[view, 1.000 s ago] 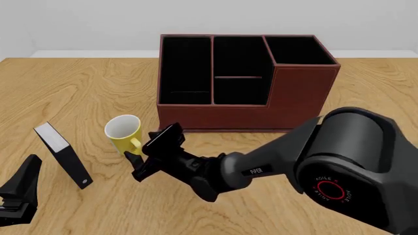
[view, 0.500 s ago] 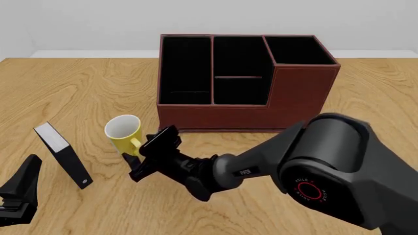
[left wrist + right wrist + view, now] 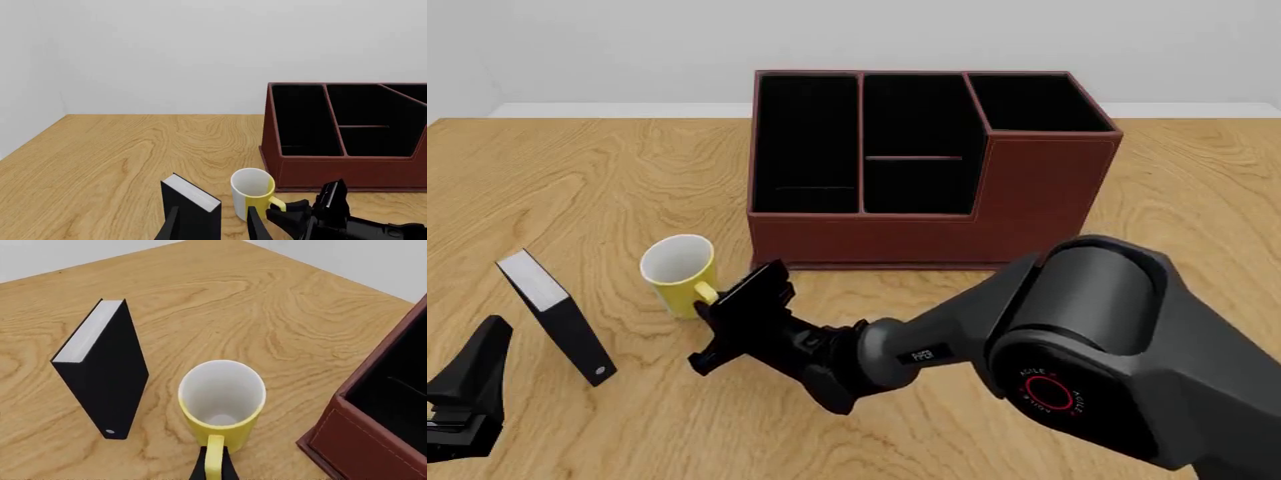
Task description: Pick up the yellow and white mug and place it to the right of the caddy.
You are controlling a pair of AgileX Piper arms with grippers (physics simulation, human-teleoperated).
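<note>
wood table point(image 3: 587, 170), right hand point(image 3: 714, 315) at mug point(image 3: 678, 272) handle

- I see a wooden table point(image 3: 587, 170) with a light oak-coloured top and strong swirling grain running across it.
- Behind the table's far edge stands a plain pale grey wall point(image 3: 854, 35), bare and evenly lit.
- In my left wrist view a second wall point(image 3: 27, 75) meets the back one at a corner, slightly darker in tone.
- The light is soft and diffuse; shadows on the tabletop are faint.
</note>
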